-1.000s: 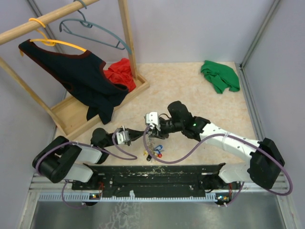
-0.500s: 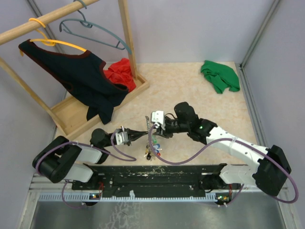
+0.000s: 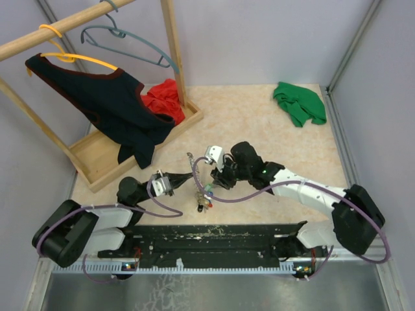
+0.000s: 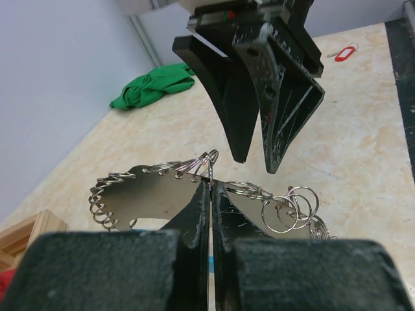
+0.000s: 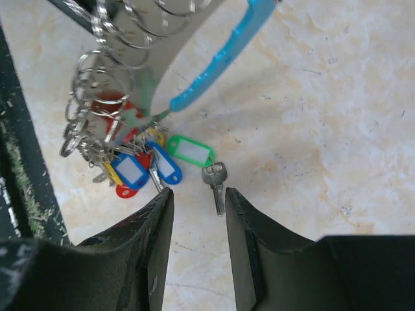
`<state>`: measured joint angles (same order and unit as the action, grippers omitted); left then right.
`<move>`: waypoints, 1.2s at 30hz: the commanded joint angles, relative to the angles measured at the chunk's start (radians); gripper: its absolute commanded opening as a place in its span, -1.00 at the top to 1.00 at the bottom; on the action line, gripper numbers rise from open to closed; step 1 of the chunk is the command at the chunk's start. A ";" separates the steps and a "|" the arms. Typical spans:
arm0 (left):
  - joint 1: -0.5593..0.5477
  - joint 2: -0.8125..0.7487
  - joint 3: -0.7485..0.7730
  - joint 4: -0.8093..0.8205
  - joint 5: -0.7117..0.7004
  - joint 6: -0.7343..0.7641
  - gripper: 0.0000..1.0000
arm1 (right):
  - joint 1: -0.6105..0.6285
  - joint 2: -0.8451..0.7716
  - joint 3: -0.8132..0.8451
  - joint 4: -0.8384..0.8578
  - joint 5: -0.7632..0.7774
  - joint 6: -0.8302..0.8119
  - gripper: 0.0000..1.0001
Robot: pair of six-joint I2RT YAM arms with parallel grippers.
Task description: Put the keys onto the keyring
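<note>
The pale stone-patterned desk (image 3: 259, 123) carried a wooden clothes rack (image 3: 172, 58) at its far left, and the shallow wooden tray (image 3: 97, 162) that formed the rack's base held a crumpled red cloth (image 3: 165, 100). A black vest (image 3: 110, 103) hung from the rail on a yellow hanger (image 3: 78, 58), with its hem drooping into the same tray. A green cloth (image 3: 298, 103) lay bunched in the far right corner of the desk. The left arm stretched low and nearly flat toward the middle. The left tool (image 4: 212, 188) was pinched fully shut on the wire of the keyring (image 4: 107, 194), holding the loop lifted off the desk. The keyring's light-blue part (image 5: 220, 52) slanted down toward its bunch of blue, yellow and red tags (image 5: 139, 168), which hung low, just at the desk. The right arm reached in from the right, elbow bent and wrist tipped down. The right tool (image 5: 198, 197) hovered above the bunch with its fingers partly apart and nothing between them. A small key (image 5: 214, 178) on a green tag (image 5: 191, 150) lay on the desk just beside the bunch, below that gap. A red-tagged key (image 4: 342, 52) lay well apart, farther along the desk.
</note>
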<state>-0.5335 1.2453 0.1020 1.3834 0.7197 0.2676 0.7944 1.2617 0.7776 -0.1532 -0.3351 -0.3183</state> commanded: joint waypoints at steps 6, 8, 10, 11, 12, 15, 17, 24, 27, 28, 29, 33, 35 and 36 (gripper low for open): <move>0.007 -0.067 -0.051 -0.023 -0.114 0.023 1.00 | -0.025 0.179 0.011 0.193 -0.001 0.075 0.30; 0.007 -0.065 -0.058 -0.009 -0.123 0.028 1.00 | -0.025 0.223 0.018 0.209 -0.017 0.080 0.34; 0.007 -0.061 -0.058 -0.002 -0.125 0.031 0.99 | -0.026 0.257 0.022 0.233 -0.022 0.082 0.37; 0.007 -0.059 -0.058 0.000 -0.123 0.031 1.00 | -0.026 0.270 0.023 0.246 -0.023 0.083 0.38; 0.006 -0.057 -0.057 0.003 -0.121 0.032 1.00 | -0.026 0.283 0.025 0.256 -0.025 0.084 0.38; 0.007 -0.057 -0.058 0.007 -0.121 0.032 1.00 | -0.026 0.331 0.046 0.246 -0.032 0.082 0.42; 0.007 -0.053 -0.057 0.006 -0.119 0.033 0.99 | -0.027 0.352 0.047 0.245 -0.032 0.082 0.45; 0.008 -0.033 -0.048 0.013 -0.104 0.033 1.00 | -0.027 0.382 0.044 0.262 -0.026 0.081 0.63; 0.007 -0.034 -0.049 0.014 -0.099 0.031 0.99 | -0.027 0.382 0.046 0.261 -0.026 0.078 0.84; 0.007 -0.035 -0.049 0.014 -0.097 0.030 1.00 | -0.027 0.381 0.047 0.256 -0.025 0.076 0.90; 0.007 -0.034 -0.047 0.013 -0.096 0.030 1.00 | -0.027 0.382 0.048 0.251 -0.022 0.073 0.95; 0.007 -0.029 -0.044 0.013 -0.090 0.029 1.00 | -0.027 0.371 0.056 0.195 -0.009 0.060 1.00; 0.007 -0.026 -0.043 0.012 -0.088 0.030 1.00 | -0.029 0.339 0.063 0.142 0.013 0.063 1.00; 0.006 -0.026 -0.041 0.011 -0.087 0.030 0.99 | -0.029 0.325 0.073 0.099 0.035 0.065 1.00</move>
<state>-0.5308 1.2148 0.0494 1.3315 0.6159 0.2924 0.7734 1.6428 0.7902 0.0315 -0.3378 -0.2436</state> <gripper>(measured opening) 0.006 0.005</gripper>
